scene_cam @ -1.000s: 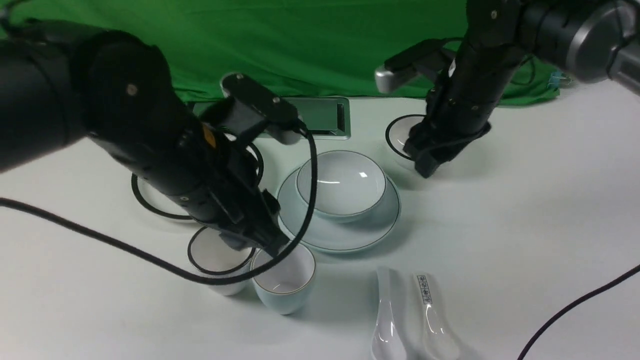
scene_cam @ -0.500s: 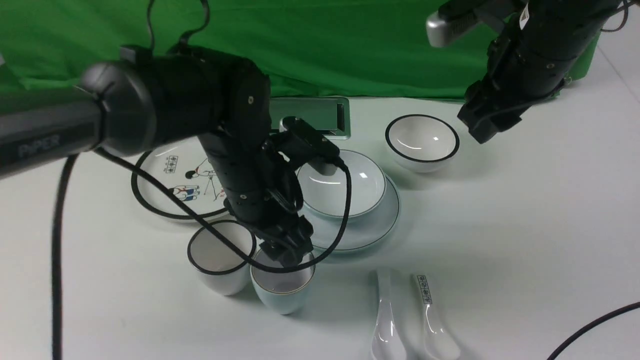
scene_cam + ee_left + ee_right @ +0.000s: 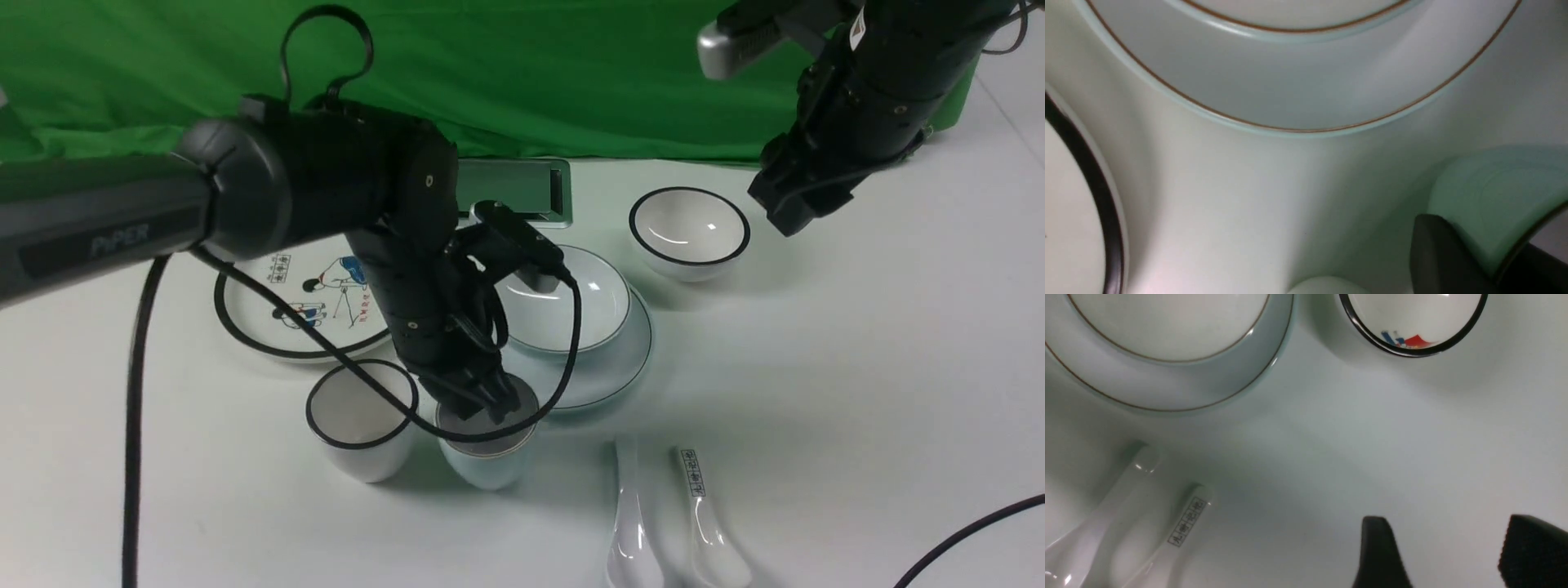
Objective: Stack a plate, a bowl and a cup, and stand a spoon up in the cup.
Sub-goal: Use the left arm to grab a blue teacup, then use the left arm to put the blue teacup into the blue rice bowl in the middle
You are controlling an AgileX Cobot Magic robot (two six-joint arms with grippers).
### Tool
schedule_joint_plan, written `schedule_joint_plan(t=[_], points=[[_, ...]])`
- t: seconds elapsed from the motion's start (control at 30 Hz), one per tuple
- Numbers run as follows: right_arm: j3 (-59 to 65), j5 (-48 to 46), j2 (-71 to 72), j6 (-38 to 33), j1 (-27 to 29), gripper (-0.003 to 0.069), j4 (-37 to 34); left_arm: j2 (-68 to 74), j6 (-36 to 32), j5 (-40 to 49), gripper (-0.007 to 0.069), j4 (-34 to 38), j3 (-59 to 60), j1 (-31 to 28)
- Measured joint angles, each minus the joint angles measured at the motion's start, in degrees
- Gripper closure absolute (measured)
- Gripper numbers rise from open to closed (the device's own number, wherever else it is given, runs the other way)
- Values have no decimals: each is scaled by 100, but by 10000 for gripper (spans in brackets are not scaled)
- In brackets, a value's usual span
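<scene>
The cup [image 3: 488,465] is at the near edge of the plate [image 3: 616,367], just to the right of a black-rimmed cup [image 3: 359,420]. The left fingers [image 3: 483,400] come down onto it from above. The left wrist view shows them pinching its wall, one finger outside and the other inside the rim. I cannot tell whether its base touches the tabletop [image 3: 857,367].

The bowl [image 3: 575,302] sits in the plate. The left arm and its wrist camera hide the bowl's left side. A black cable [image 3: 135,392] from that arm loops across the front of the black-rimmed cup and around the held cup.

A plate with cartoon figures [image 3: 286,302] lies behind the black-rimmed cup, partly hidden by the arm.

The spoon [image 3: 629,523] lies on the tabletop to the right of the cup and nearer the camera. It is close beside a spoon with black characters [image 3: 700,514] on its handle. Both handles point towards the plate.

A black-rimmed bowl [image 3: 690,229] stands behind and to the right of the plate. The right fingers [image 3: 784,214] hang above the tabletop just to its right. They are spread wide and hold nothing.

Green cloth [image 3: 531,82] covers the back.
</scene>
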State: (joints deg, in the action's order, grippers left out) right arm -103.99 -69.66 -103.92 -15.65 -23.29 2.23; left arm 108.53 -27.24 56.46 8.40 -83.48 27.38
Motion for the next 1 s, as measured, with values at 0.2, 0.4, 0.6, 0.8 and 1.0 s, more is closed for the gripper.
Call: schedule_joint_plan(t=[0.2, 0.4, 0.6, 0.8, 1.0], points=[[60, 11, 456, 84, 0, 235, 13, -186, 280, 488, 627, 89, -1179, 0], [60, 1, 959, 84, 0, 235, 26, 332, 616, 515, 627, 128, -2461, -5], [101, -1, 1142, 125, 0, 235, 26, 1754, 1080, 1000, 627, -124, -4071, -22], [534, 10, 1142, 140, 0, 235, 26, 2652, 1515, 1299, 626, -273, -4973, -147], [1112, 84, 1137, 140, 0, 235, 26, 2847, 1652, 1333, 615, -285, -5036, -176]])
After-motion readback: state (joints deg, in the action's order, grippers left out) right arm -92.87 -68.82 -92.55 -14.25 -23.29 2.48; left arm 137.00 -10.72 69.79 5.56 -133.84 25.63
